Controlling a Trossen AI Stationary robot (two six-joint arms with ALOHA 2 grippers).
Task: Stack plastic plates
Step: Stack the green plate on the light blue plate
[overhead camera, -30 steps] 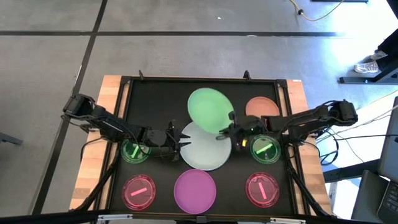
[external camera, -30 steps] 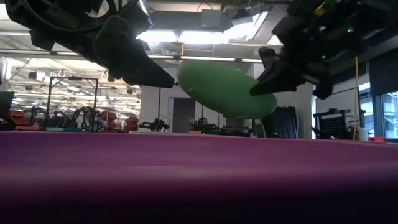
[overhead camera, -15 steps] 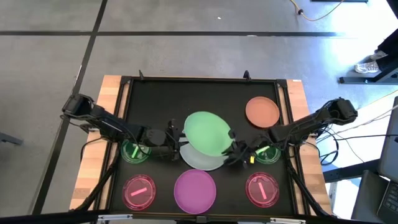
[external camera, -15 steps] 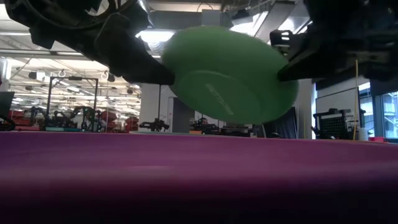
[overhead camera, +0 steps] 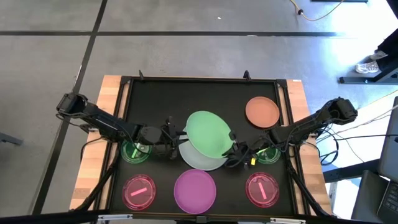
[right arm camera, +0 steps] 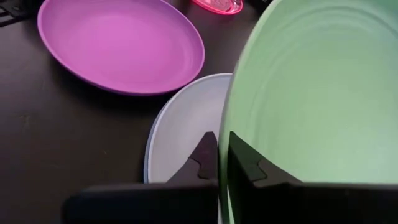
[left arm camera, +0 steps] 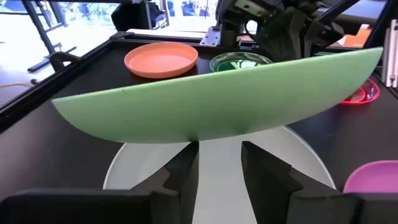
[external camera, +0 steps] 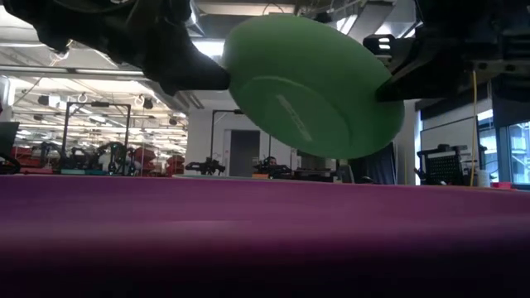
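My right gripper is shut on the large green plate, which hangs tilted over the white plate at mid-table. My left gripper is open at the white plate's left rim. In the left wrist view its fingers stand just under the green plate's near edge. The magenta plate lies flat near the front edge and the orange one at far right. Small translucent green plates and pink-red ones lie at the sides. No blue plate shows. My right gripper pinches the green plate's rim on its right near side, one finger on each face, coming level from the table's right. The plate is lifted clear and tilted, its underside facing the near edge. My left gripper: I cannot tell whether its fingertips touch the green plate's left rim.
The plates lie on a black mat with a raised frame on a wooden table. Bare mat shows at far left. Both arms reach in low from the sides, over the small green plates.
My right gripper has carried the green plate from the far middle of the mat toward the near edge, until it hangs over the white plate. The plate has tipped more steeply, its underside turning toward the near side. My left gripper has stayed by the white plate.
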